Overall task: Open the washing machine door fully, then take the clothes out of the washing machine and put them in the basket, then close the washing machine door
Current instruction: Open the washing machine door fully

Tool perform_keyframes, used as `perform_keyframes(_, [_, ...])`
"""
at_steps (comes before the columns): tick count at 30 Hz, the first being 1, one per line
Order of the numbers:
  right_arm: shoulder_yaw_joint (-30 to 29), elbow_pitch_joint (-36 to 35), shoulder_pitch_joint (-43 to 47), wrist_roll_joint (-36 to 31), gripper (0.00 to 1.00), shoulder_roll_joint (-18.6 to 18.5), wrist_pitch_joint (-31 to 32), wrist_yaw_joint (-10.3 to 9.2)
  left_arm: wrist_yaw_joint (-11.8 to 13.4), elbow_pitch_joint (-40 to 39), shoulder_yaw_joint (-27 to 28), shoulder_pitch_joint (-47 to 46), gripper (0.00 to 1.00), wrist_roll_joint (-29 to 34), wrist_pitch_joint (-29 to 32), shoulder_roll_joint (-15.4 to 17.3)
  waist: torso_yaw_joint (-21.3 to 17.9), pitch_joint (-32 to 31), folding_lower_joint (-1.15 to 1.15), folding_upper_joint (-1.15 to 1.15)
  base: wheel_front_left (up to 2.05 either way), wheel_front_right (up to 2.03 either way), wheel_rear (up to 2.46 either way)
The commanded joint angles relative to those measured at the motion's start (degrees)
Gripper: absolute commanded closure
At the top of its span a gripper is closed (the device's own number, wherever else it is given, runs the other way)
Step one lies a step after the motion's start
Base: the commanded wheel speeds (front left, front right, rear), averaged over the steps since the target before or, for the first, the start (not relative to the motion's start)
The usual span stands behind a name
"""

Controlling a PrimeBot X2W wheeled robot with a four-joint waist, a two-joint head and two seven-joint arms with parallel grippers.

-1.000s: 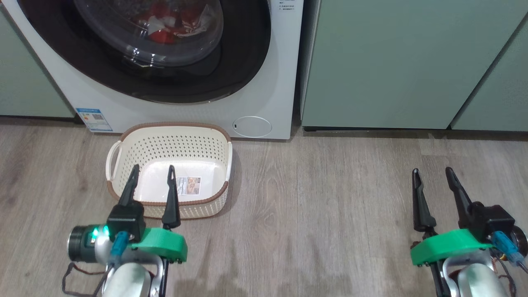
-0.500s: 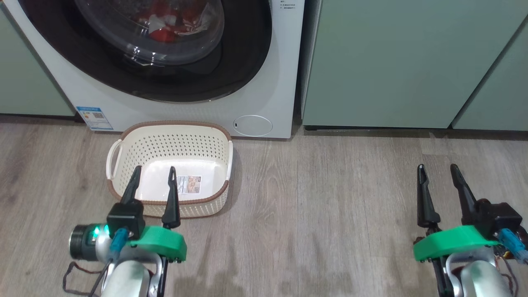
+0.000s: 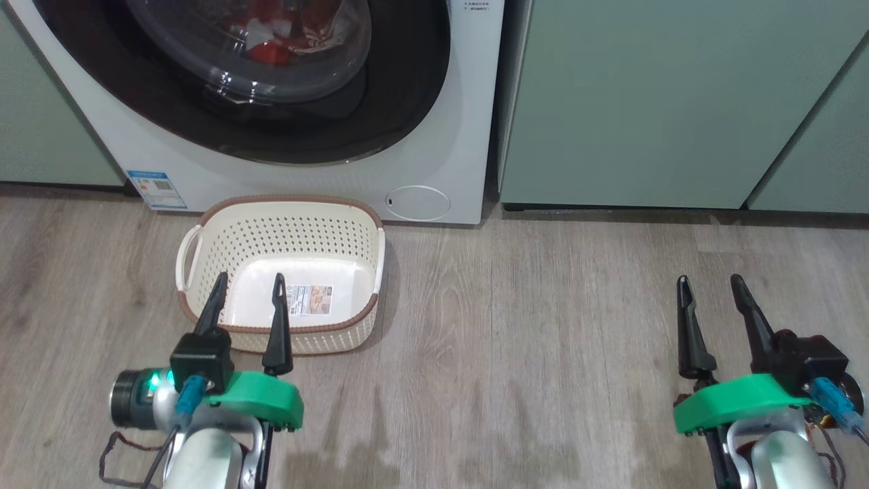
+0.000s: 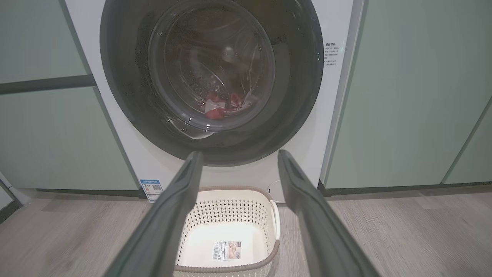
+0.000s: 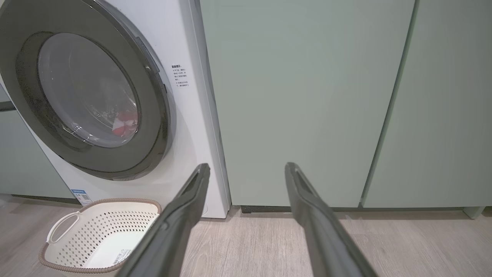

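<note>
The white washing machine (image 3: 434, 136) (image 4: 338, 96) (image 5: 188, 115) stands ahead on the left, its round black-rimmed door (image 3: 400, 95) (image 4: 300, 96) (image 5: 153, 127) shut. Red and white clothes (image 3: 271, 41) (image 4: 223, 107) (image 5: 123, 123) lie behind the clear window. The cream basket (image 3: 285, 234) (image 4: 230, 209) (image 5: 96, 227) sits on the floor in front of the machine, with nothing in it but its label. My left gripper (image 3: 248, 288) (image 4: 238, 156) is open, its fingertips over the basket's near side. My right gripper (image 3: 709, 288) (image 5: 248, 169) is open above bare floor far to the right.
Pale green cabinets (image 3: 679, 102) (image 5: 307, 96) flank the machine on both sides. A small round white hatch (image 3: 417, 202) sits low on the machine's front. Wood floor (image 3: 529, 326) stretches between the basket and my right gripper.
The head view has shifted slightly, with machine and basket sitting a little higher in frame. Both grippers stay open, about where they were.
</note>
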Motion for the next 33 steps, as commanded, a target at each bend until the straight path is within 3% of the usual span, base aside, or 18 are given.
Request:
perform_keyframes(1, [1.4,-1.6,-2.3,0.1,0.00,-0.9,-0.6,-0.04,-0.2,-1.3,2.0,-3.0,0.00,0.6,-0.4,0.1,0.1,0.4,0.00,0.00,0.00,0.00,0.00])
perform_keyframes(10, [-0.3,-1.6,-6.6,2.8,0.00,-0.9,-0.6,-0.04,-0.5,-1.7,1.7,-4.6,0.00,0.2,-0.4,-0.1,1.0,5.5,0.00,0.00,0.00,0.00,0.00])
perform_keyframes(13, [-2.2,0.2,-10.5,8.9,0.04,-0.9,-0.6,-0.04,-0.5,-1.9,1.3,-6.0,0.00,-0.2,-0.4,-0.1,1.5,8.4,0.00,0.00,0.00,0.00,0.00])
perform_keyframes(15, [-2.5,1.4,-13.9,11.9,0.51,-0.9,-0.6,-0.04,-0.4,-1.9,0.5,-6.9,0.00,-0.8,-0.4,-0.1,2.0,10.3,0.00,0.00,0.00,0.00,0.00])
perform_keyframes(16, [-2.4,2.0,-15.6,13.5,0.63,-0.9,-0.6,-0.04,-0.4,-1.8,0.0,-7.4,0.00,-1.1,-0.4,-0.1,2.4,11.2,0.00,0.00,0.00,0.00,0.00])
perform_keyframes(17, [-2.5,2.6,-17.3,14.6,0.97,-0.9,-0.6,-0.04,-0.3,-1.8,-0.5,-7.8,0.00,-1.5,-0.4,-0.1,2.7,11.9,0.00,0.00,0.00,0.00,0.00])
perform_keyframes(22, [-3.0,6.4,-26.2,28.5,1.00,-2.3,-0.6,-0.04,0.7,-1.9,-3.0,-9.4,0.00,-3.6,-0.4,-0.1,4.8,15.5,0.00,0.00,0.00,0.00,0.00])
perform_keyframes(28, [2.6,12.7,-36.6,51.1,1.00,-9.8,-0.1,-0.04,1.4,-2.2,-5.7,-11.4,0.00,-5.6,-0.4,-0.1,7.9,19.7,0.00,0.00,0.00,0.00,0.00])
perform_keyframes(33, [7.1,14.8,-44.2,66.3,1.00,-15.9,8.9,-0.04,2.1,-2.9,-7.5,-13.2,0.00,-7.0,-0.4,-0.1,10.5,23.9,0.00,0.00,0.00,0.00,0.00])
